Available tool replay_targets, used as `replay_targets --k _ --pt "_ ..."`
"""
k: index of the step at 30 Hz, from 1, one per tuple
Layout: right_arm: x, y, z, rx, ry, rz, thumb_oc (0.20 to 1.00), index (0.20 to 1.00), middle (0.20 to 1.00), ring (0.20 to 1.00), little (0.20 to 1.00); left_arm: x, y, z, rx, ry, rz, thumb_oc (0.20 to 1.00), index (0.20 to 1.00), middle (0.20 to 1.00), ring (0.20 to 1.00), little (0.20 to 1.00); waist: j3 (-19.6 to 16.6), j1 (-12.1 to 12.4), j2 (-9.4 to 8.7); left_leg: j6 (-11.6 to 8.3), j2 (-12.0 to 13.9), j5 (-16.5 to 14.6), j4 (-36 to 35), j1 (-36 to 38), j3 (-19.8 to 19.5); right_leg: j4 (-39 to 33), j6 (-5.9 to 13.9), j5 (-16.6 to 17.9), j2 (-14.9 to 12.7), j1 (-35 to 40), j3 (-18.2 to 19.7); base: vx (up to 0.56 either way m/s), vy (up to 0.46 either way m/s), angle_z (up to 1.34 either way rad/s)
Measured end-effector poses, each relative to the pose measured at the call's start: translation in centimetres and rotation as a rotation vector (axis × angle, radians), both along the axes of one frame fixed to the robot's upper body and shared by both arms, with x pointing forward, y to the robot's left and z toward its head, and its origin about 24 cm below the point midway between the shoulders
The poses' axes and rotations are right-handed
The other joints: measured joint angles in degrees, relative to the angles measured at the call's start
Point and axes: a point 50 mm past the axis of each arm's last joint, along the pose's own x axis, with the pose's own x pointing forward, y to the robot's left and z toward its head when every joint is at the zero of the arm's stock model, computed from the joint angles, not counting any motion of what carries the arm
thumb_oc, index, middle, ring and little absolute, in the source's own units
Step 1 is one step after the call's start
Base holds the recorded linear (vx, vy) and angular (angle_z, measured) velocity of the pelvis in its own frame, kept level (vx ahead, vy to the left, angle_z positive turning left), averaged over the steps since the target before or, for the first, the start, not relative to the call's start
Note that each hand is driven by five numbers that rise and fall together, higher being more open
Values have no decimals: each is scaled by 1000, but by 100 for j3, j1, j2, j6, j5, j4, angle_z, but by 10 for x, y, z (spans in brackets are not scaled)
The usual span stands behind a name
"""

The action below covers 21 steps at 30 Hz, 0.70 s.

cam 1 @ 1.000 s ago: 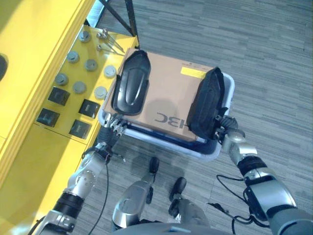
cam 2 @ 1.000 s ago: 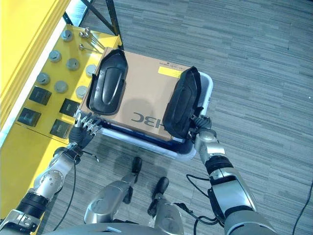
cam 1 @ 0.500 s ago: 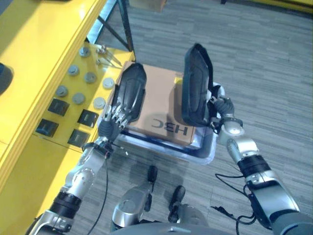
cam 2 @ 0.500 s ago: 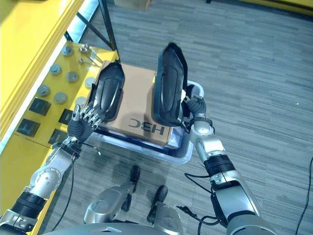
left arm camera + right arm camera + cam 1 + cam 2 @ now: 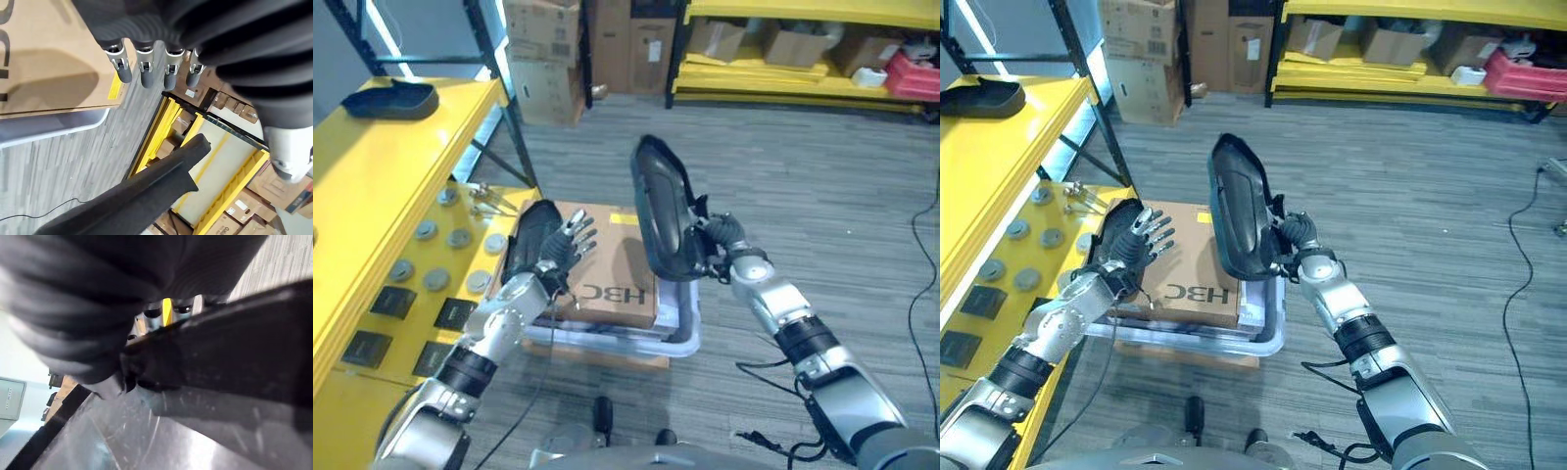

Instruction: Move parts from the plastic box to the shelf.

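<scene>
One black part (image 5: pixel 661 209) upright in right hand (image 5: pixel 720 243)

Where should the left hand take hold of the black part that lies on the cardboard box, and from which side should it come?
Probably from above, across its narrow width. The black part lies flat and lengthwise on the cardboard box, so its long side edges are free. The open left hand already hovers at its near end.

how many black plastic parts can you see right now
3: one black part lifted upright in the right hand, one lying on the cardboard box under the open left hand, one on the yellow shelf. The cardboard may hide others.
</scene>
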Motion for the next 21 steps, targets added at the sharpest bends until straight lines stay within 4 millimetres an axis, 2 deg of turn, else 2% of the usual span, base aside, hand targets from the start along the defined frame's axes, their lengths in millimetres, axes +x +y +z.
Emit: replay_targets --k 3,4,6,8,13,17,21 --pt "-2 10 -16 5 62 23 200 200 200 200 200 -1 -15 -3 27 26 -30 1000 1000 1000 1000 1000 -72 -38 11 -16 46 -15 -1 34 109 -31 -45 40 40 5 114 22 -10 -21" --pt "-4 14 -25 0 94 36 200 200 200 200 200 -1 -27 -2 20 31 -49 1000 1000 1000 1000 1000 -95 -77 33 -18 56 -16 -1 43 109 -40 -56 48 49 12 117 34 -11 -8" --pt "-5 22 -31 8 114 52 200 200 200 200 200 2 -39 0 24 39 -58 1000 1000 1000 1000 1000 -103 -105 41 -18 77 -16 -1 51 124 -40 -68 58 69 12 132 21 -6 -3" --pt "-6 26 -34 19 124 55 200 200 200 200 200 8 -39 -3 56 50 -44 1000 1000 1000 1000 1000 -112 -104 51 -17 96 -13 -1 59 131 -37 -80 65 92 15 157 11 -3 -5" --pt "-8 39 -38 22 139 92 200 200 200 200 200 6 -42 -14 87 98 -43 1000 1000 1000 1000 1000 -197 -119 100 -18 116 -14 -1 59 175 -48 -91 71 107 7 196 5 -1 -2" --pt "-9 50 -40 40 146 117 200 200 200 200 200 5 -46 -12 87 89 -52 1000 1000 1000 1000 1000 -219 -115 102 -17 117 -13 0 62 183 -51 -92 71 108 10 204 0 0 0" --pt "-10 56 -42 28 154 138 200 200 200 200 200 5 -45 -14 157 69 -56 1000 1000 1000 1000 1000 -228 -87 102 -17 117 -13 -1 82 184 -50 -94 74 107 26 207 0 0 0"
